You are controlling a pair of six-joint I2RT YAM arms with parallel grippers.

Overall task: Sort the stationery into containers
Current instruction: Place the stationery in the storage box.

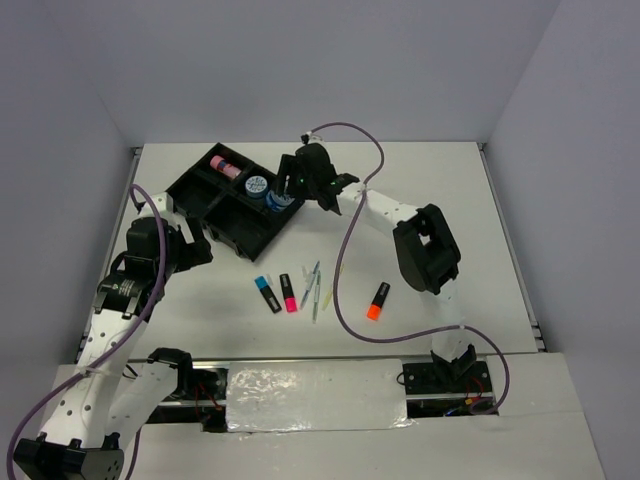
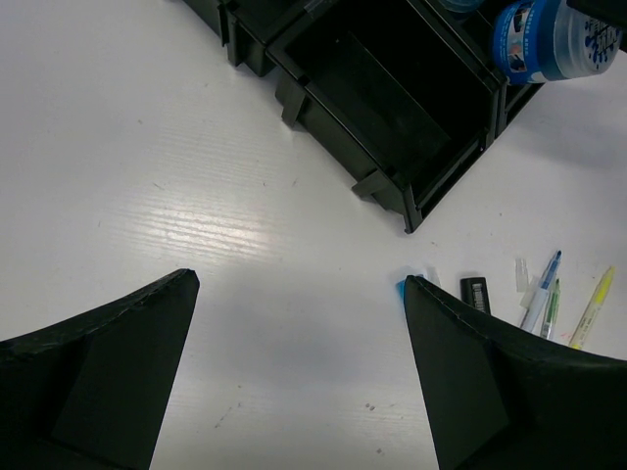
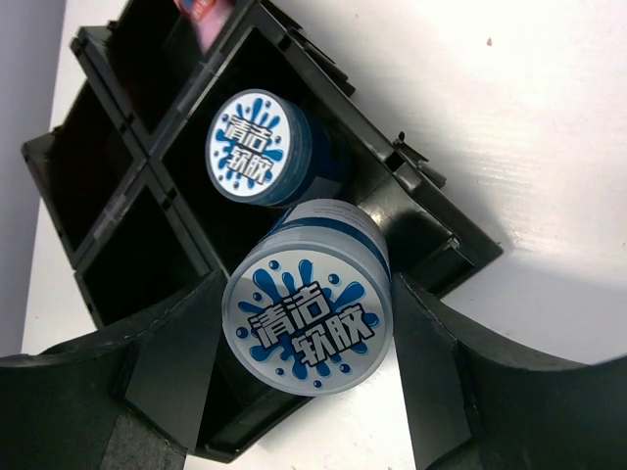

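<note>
My right gripper [image 1: 287, 190] is shut on a round blue tub [image 3: 309, 323] with a patterned lid and holds it over the near right edge of the black four-compartment tray [image 1: 215, 205]. The second tub [image 3: 260, 147] lies in the tray compartment just beyond it. A pink-capped tube [image 1: 225, 166] lies in the far compartment. On the table lie a blue highlighter [image 1: 267, 293], a pink highlighter [image 1: 289, 293], an orange highlighter [image 1: 377, 300] and thin pens [image 1: 313, 287]. My left gripper [image 2: 297, 294] is open and empty over bare table, left of the highlighters.
The tray's near compartments [image 2: 392, 108] look empty in the left wrist view. The pens [image 2: 541, 294] and a yellow pen [image 2: 593, 308] lie right of my left gripper. A purple cable [image 1: 345, 290] loops over the table by the pens. White walls enclose the table.
</note>
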